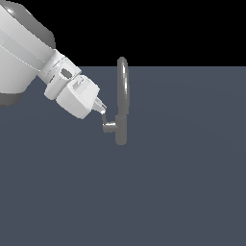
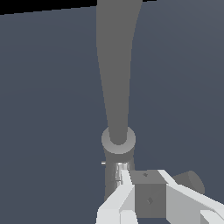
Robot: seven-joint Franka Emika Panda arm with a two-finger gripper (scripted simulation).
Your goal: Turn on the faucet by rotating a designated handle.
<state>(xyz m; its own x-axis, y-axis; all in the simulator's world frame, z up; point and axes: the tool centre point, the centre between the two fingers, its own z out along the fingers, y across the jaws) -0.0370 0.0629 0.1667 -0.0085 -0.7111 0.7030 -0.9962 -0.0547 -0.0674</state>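
The faucet (image 1: 123, 96) is a slim grey tap with a tall arched spout, standing upright on the dark floor. A short stub (image 1: 110, 127) sticks out of its body toward the exterior view's left and carries the small grey handle (image 1: 104, 117). My gripper (image 1: 101, 110) reaches down from the upper left and its tips are at the handle. In the wrist view my two white fingers (image 2: 117, 197) are closed, their grey pads meeting between them. The spout (image 2: 117, 74) rises beyond them from the body ring (image 2: 118, 141).
The white arm (image 1: 24, 48) fills the upper left of the exterior view. The grey-blue floor (image 1: 182, 182) stretches around the faucet, with nothing else standing on it.
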